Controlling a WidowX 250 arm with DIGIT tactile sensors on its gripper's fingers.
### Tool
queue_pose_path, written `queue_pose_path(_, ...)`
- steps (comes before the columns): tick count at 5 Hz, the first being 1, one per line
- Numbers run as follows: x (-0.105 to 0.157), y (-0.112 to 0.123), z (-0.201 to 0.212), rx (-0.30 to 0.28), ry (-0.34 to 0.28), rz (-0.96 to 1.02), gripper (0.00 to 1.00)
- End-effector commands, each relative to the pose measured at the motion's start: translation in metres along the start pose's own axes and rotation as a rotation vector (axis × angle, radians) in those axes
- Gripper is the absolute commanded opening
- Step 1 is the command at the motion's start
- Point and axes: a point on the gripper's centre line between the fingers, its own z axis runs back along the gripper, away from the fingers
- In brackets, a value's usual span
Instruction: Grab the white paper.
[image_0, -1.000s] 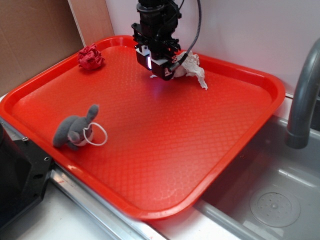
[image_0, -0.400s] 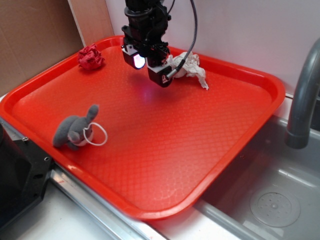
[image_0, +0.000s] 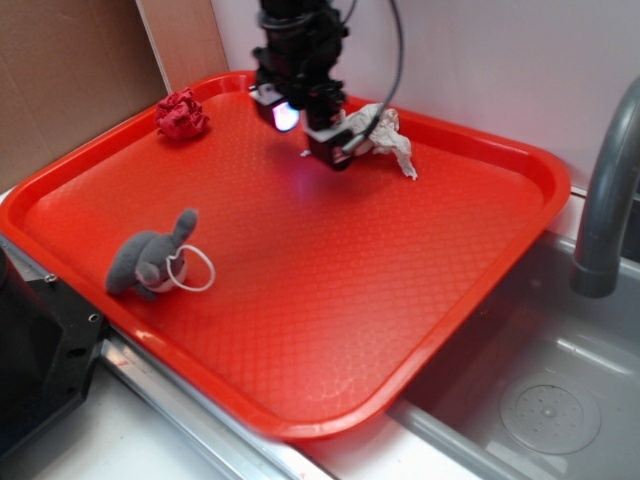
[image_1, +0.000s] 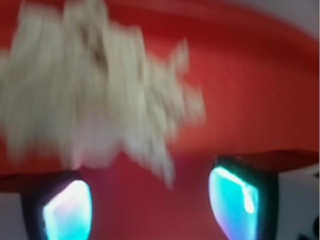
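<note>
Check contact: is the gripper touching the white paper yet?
Apart. In the wrist view the gripper is open, red tray showing between its fingers and the white paper ahead of them, though the picture is blurred.

A mock kitchen counter set up for robot trials: a red tray (image_0: 480, 290) sits on the worktop beside a steel sink (image_0: 560, 400), its round drain (image_0: 550, 417) visible at lower right, with a grey tap (image_0: 607, 190) curving above it. A plain white wall (image_0: 500, 60) runs behind, and a brown board (image_0: 70, 80) leans at left. A robot arm (image_0: 300, 40) with a trailing cable reaches over the tray, and a black box (image_0: 40, 350) sits at the counter's near edge. The arm and bare surfaces point to a test bench, not a working home kitchen.
</note>
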Motion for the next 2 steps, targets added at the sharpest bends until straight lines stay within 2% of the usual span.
queue_pose_path(1, 0.0477, -0.0217, -0.0058, -0.015, -0.036, -0.117, 1.0)
queue_pose_path(2, 0.0497, -0.024, -0.009, -0.018, -0.035, -0.128, 0.0)
